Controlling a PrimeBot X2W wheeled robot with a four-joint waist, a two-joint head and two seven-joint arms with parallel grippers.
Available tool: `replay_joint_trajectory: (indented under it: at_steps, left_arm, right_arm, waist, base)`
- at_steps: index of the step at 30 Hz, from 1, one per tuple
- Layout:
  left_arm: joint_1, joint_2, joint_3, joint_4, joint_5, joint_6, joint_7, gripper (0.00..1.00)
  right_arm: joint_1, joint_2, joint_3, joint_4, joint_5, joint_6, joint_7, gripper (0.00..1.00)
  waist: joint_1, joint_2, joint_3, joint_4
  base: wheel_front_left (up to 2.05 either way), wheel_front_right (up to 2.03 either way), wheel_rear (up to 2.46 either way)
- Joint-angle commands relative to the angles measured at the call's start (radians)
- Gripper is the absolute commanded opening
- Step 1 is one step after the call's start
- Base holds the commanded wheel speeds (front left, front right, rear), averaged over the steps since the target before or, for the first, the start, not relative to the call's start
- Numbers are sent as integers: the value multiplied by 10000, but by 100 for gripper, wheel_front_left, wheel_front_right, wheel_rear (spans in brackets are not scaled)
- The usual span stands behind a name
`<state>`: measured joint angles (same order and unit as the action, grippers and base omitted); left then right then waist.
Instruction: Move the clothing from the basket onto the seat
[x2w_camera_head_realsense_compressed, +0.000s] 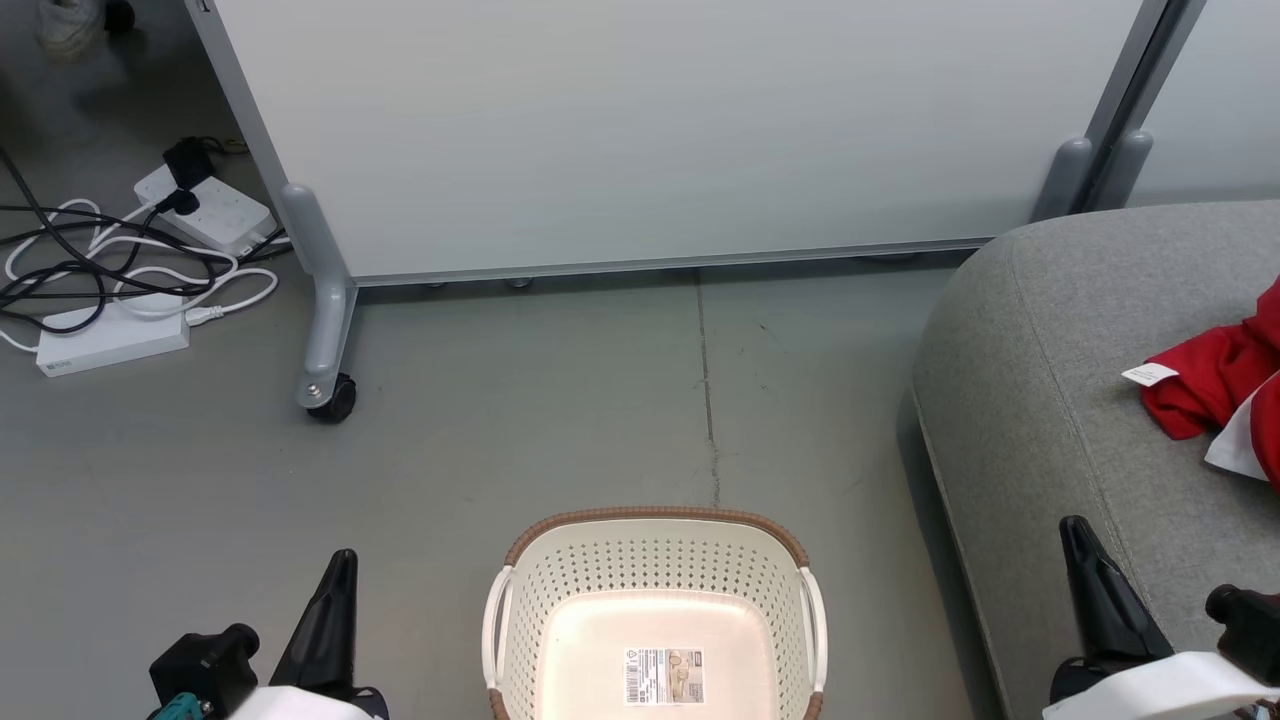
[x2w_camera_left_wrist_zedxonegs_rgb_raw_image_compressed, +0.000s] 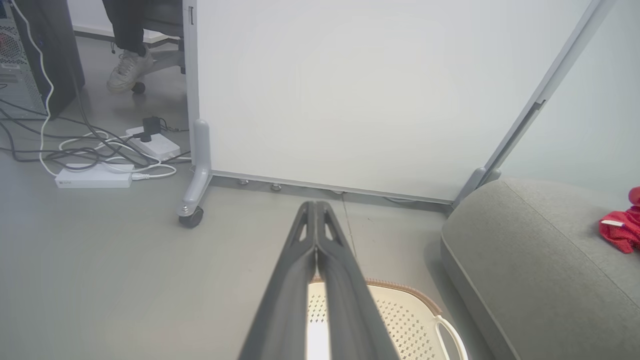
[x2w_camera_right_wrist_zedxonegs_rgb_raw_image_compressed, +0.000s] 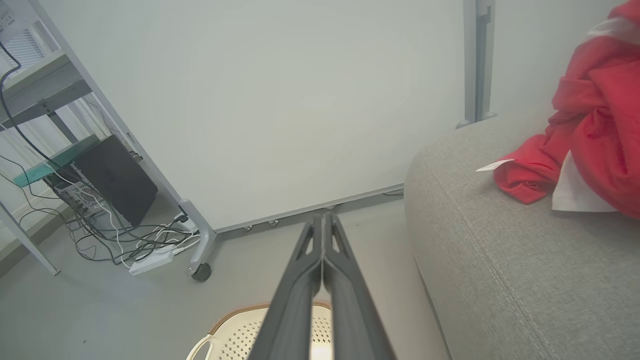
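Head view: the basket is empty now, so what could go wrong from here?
The cream perforated plastic basket stands on the floor just before the robot; driving forward might push it.
The shut right hand is close to the grey fabric sofa seat; a careless swing might drag the bright red fabric clothing off.
Black and white cables lie at the left; wheels might catch them.

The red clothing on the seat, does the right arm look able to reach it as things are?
Probably yes. The right gripper, shut, is beside the edge of the seat, and only bare grey cushion lies between it and the clothing. It would need to open first.
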<state>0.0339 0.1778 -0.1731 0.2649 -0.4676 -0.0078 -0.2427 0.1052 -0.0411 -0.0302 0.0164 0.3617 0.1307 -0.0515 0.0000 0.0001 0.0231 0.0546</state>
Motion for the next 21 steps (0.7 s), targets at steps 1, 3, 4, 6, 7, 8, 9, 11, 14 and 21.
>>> replay_joint_trajectory:
  at_steps: [1, 3, 4, 6, 7, 8, 9, 11, 14, 21]
  left_arm:
    - [-363, 42, 97, -115, -460, -74, 36, 0]
    - [-427, 4, 107, -97, -793, -110, 60, 0]
    - [-457, -15, 112, -88, -955, -126, 73, 0]
    - [-512, -52, 123, -72, -1275, -159, 99, 0]
    - [-538, -70, 129, -63, -1434, -176, 111, 0]
    - [-566, -88, 135, -54, -1588, -193, 125, 0]
    - [-596, -105, 141, -47, -1741, -211, 137, 0]
    - [-654, -140, 152, -31, -2045, -238, 163, 0]
    - [-752, -203, 176, 0, -2629, -300, 214, 0]
    - [-922, -315, 216, 49, -3585, -395, 298, 0]
  right_arm:
    - [-368, -139, -119, 0, 515, 0, 120, 0]
    - [-470, -171, -171, 123, 883, 0, 211, 0]
    - [-519, -186, -197, 182, 1062, 0, 253, 0]
    - [-616, -213, -249, 297, 1415, 0, 340, 0]
    - [-664, -225, -276, 355, 1587, 0, 383, 0]
    - [-711, -238, -303, 410, 1758, 0, 428, 0]
    - [-757, -250, -329, 462, 1926, 0, 468, 0]
    - [-846, -272, -385, 568, 2253, 0, 552, 0]
    - [-1019, -314, -494, 771, 2886, 0, 721, 0]
    - [-1302, -376, -682, 1108, 3915, 0, 1001, 0]
  waist:
    - [0, -1, -2, -9]
    - [0, -1, -5, -18]
    - [0, -1, -6, -23]
    - [0, -1, -9, -32]
    - [0, -1, -11, -37]
    - [0, -1, -12, -41]
    - [0, -1, -13, -46]
    - [0, -1, -16, -55]
    - [0, -1, -22, -73]
    - [0, -1, -31, -105]
  base:
    - [0, 0, 0]
    - [0, 0, 0]
    - [0, 0, 0]
    - [0, 0, 0]
    - [0, 0, 0]
    - [0, 0, 0]
    - [0, 0, 0]
    - [0, 0, 0]
    - [0, 0, 0]
    - [0, 0, 0]
